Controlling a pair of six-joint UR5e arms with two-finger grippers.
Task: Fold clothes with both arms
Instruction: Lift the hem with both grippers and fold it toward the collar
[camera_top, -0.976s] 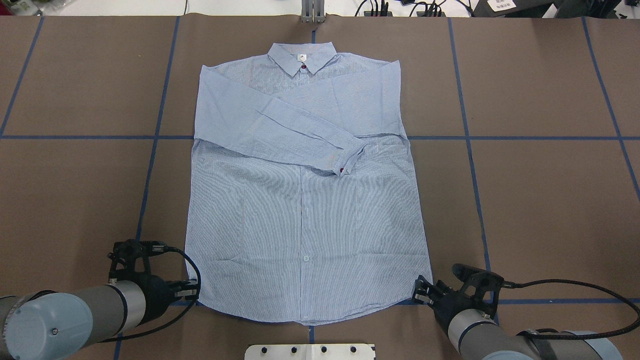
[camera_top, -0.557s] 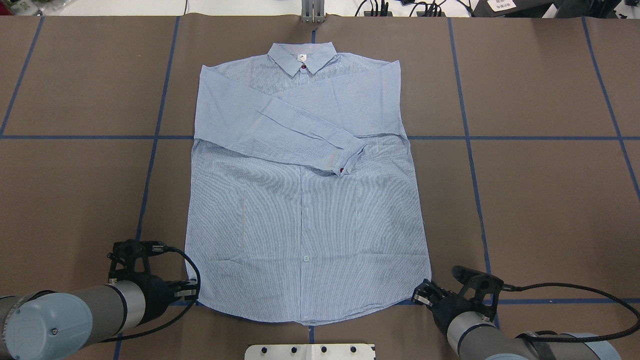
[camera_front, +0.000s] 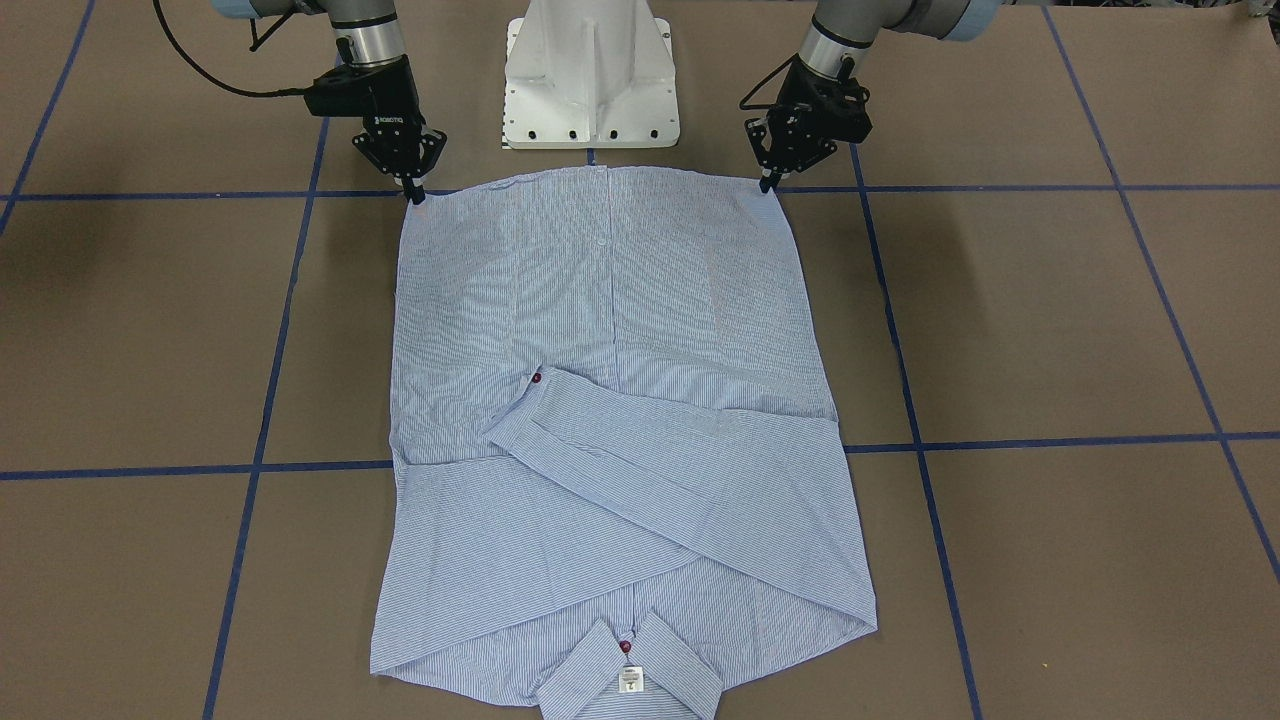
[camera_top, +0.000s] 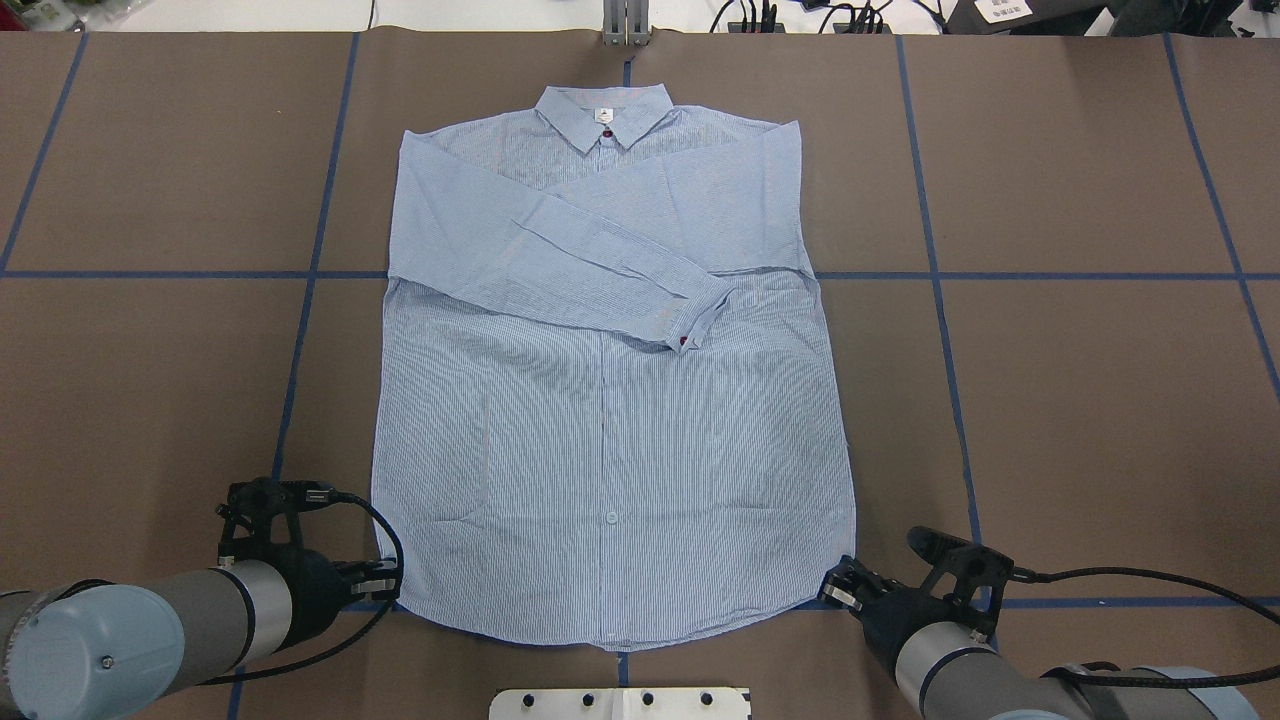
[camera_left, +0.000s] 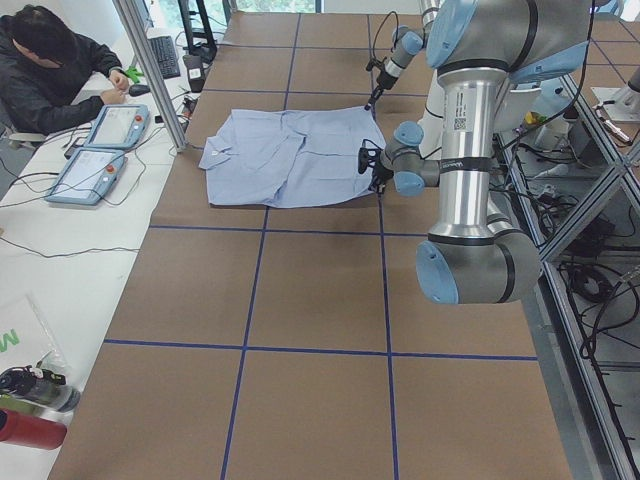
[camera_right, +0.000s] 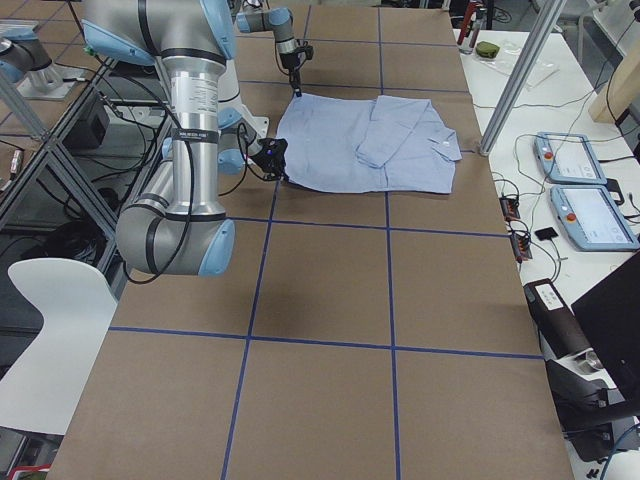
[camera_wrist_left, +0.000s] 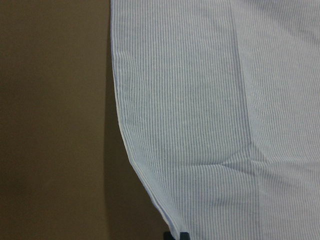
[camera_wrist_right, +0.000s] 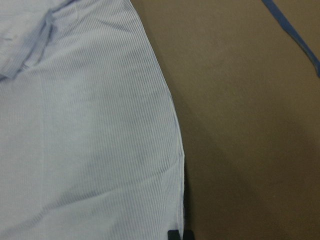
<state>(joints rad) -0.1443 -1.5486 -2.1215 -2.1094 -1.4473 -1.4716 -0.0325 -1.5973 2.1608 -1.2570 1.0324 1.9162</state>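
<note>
The light blue-and-white striped shirt (camera_top: 610, 450) lies flat, front up, on the brown table, collar at the far side and both sleeves folded across the chest. It also shows in the front view (camera_front: 610, 290). My left gripper (camera_top: 388, 585) is shut on the near left hem corner, low at the table; in the front view it (camera_front: 766, 186) pinches that corner to a point. My right gripper (camera_top: 836, 590) is shut on the near right hem corner, as the front view (camera_front: 414, 196) shows. Each wrist view shows the shirt's side edge (camera_wrist_left: 150, 190) (camera_wrist_right: 177, 165) running down to the fingertips.
The white pedestal base (camera_front: 590, 70) stands just behind the hem, between the arms. Blue tape lines (camera_top: 940, 300) cross the brown table cover. A grey post (camera_top: 625, 25) stands beyond the collar. An operator (camera_left: 50, 70) and control tablets (camera_left: 115, 125) are at a side table.
My right gripper has closed on the right hem corner. The left gripper has hardly moved.
</note>
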